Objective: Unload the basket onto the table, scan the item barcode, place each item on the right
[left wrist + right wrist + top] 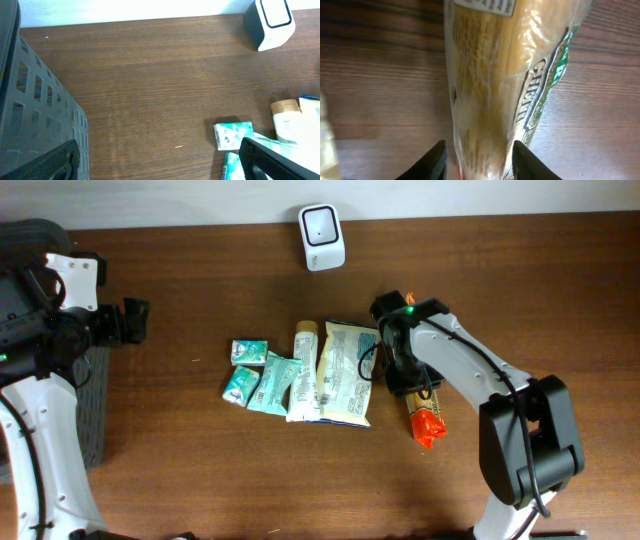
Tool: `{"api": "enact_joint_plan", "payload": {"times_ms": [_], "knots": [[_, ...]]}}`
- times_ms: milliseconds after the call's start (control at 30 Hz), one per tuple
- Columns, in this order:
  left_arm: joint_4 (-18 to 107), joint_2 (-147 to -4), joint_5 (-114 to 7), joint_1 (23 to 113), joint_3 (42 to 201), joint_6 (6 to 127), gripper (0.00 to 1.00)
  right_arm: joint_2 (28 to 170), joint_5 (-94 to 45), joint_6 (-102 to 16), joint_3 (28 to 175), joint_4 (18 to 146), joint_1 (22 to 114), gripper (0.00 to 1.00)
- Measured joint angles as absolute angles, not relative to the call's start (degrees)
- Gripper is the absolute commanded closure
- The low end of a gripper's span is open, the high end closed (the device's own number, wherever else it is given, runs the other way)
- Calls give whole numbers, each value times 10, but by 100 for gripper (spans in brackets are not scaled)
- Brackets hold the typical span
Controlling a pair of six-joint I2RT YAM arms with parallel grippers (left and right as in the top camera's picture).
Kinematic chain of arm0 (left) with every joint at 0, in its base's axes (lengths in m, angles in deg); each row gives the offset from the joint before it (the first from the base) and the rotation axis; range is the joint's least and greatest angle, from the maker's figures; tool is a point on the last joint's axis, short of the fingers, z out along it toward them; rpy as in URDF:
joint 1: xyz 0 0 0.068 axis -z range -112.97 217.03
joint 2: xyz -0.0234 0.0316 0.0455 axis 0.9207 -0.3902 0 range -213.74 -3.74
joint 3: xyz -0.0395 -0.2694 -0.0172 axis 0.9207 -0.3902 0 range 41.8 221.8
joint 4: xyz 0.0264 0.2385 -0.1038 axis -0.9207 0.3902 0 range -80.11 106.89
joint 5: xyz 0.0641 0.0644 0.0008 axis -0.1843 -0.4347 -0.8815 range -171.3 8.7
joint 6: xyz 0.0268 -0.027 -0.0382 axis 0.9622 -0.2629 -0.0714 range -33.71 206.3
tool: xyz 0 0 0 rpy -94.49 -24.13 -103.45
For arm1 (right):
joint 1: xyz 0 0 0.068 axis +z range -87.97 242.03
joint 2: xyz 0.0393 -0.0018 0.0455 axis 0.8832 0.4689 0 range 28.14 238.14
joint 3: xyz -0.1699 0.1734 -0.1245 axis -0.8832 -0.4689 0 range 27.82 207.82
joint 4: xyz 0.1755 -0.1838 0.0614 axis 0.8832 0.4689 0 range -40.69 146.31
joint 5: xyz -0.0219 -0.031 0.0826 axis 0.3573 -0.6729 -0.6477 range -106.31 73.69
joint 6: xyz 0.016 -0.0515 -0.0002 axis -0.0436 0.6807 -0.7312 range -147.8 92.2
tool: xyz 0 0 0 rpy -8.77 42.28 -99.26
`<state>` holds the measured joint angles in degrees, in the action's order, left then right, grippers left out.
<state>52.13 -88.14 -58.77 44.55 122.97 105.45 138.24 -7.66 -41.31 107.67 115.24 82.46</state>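
- I'm looking down the right wrist cam and the spaghetti pack [485, 90] is running straight up the middle of the shot, with clear wrap, a green label edge and the wood of the worktop [200, 470] showing on both sides of it.
- The right fingers [434, 162] are sitting one on each side of the pack at the bottom of that view, and the pack is filling pretty much the whole gap between them.
- I'm not seeing clearly whether they're actually squeezing it or just flanking it, so I can't tell on the grip.
- From overhead, the right arm is covering most of the pack and only its orange-red end is poking out on the near side of the wrist, just right of the pile in the middle.
- That pile is sitting mid-worktop: a couple of teal packets [249, 352], a white tube [304, 370] and a big pale pouch [347, 370], all overlapping or touching.
- The scanner [322, 237] is standing at the far edge, well apart from the pack and the right fingers.
- The left fingers [265, 160] are hanging spread wide with nothing between them, off at the left side beside a grey slotted basket [35, 115].
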Motion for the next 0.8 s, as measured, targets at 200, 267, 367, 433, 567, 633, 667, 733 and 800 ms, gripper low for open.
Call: {"api": "enact_joint_plan", "payload": {"times_ms": [200, 267, 367, 433, 567, 633, 667, 733, 800], "knots": [[521, -881, -588, 446, 1230, 1055, 1, 1282, -116, -413, 1191, 1229, 797, 37], [520, -881, -588, 446, 1230, 1055, 1, 1189, -127, -414, 1208, 1238, 796, 25], [521, -882, -588, 446, 1230, 1055, 1, 1064, -142, -413, 1210, 1263, 782, 25], [521, -882, -588, 446, 1230, 1055, 1, 1070, -160, -413, 1197, 1265, 752, 23], [520, -882, -588, 446, 1230, 1055, 1, 1127, -193, -414, 1057, 1180, 734, 14], [520, -882, -588, 446, 1230, 1055, 1, 1135, -206, -414, 999, 1122, 734, 14], [520, -882, -588, 446, 1230, 1055, 1, 1144, -210, -414, 967, 1097, 734, 14], [521, -882, -588, 446, 1230, 1055, 1, 1161, -216, -414, 942, 1075, 734, 14], [521, -882, -588, 446, 1230, 1055, 1, 1191, -227, -414, 929, 1046, 734, 14]]}}
